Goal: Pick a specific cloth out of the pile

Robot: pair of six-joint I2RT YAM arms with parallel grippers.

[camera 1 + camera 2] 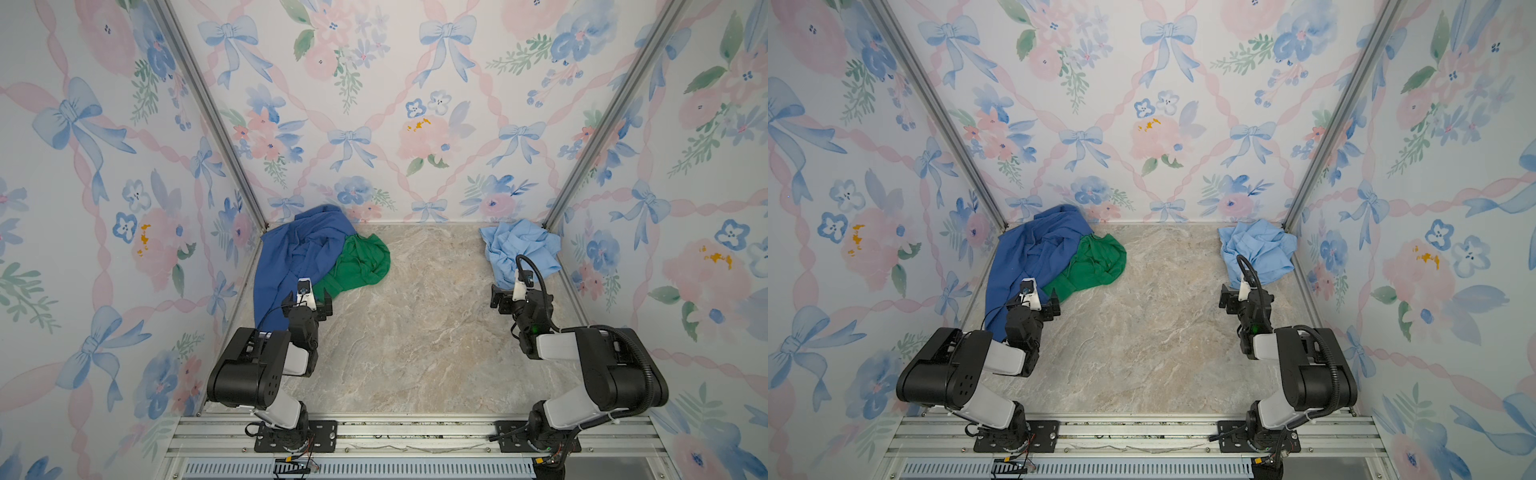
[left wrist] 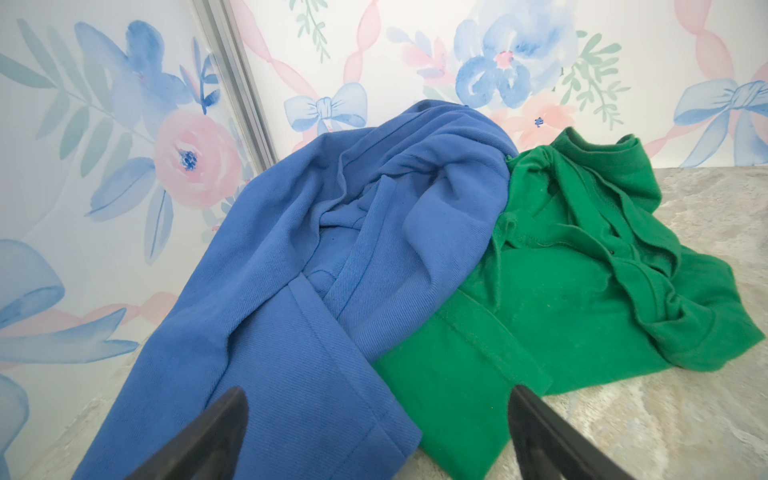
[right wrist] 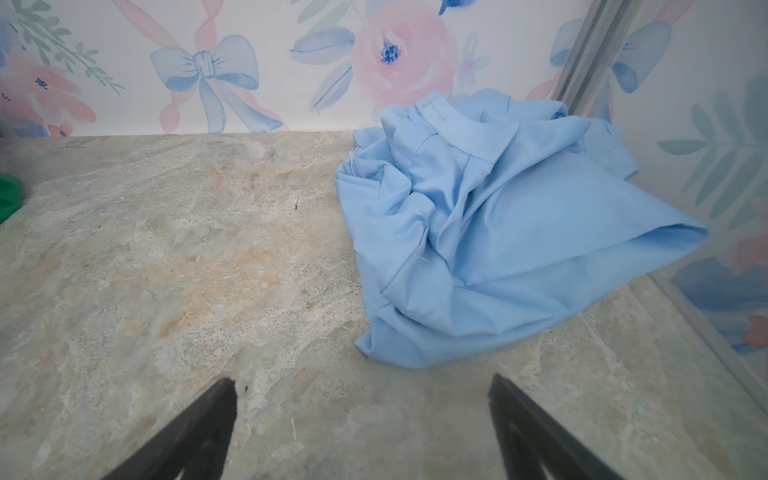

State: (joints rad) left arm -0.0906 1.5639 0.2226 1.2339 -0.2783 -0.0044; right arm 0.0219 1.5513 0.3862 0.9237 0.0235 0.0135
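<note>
left gripper (image 2: 377,392): released, empty
heap of soft royal-blue and green garments (image 2: 374,249): under and ahead of its jaws
right gripper (image 3: 362,378): released, empty
crumpled pale sky-blue woven shirt (image 3: 490,232): ahead of its jaws

Marble-look tabletop (image 1: 415,357), beige/grey, flat. Pile (image 1: 328,257) sits at approx 10-11 o'clock in both top views, in a far corner. It's 2 pcs: blue garment (image 1: 286,257) and green garment (image 1: 363,266) at its 3-4 o'clock, touching. In left wrist view the blue edge laps over the green. Cloth (image 1: 519,249) lies crumpled at 1-2 o'clock in the opp. far corner, well apart from pile. All lie direct on tabletop.
</note>
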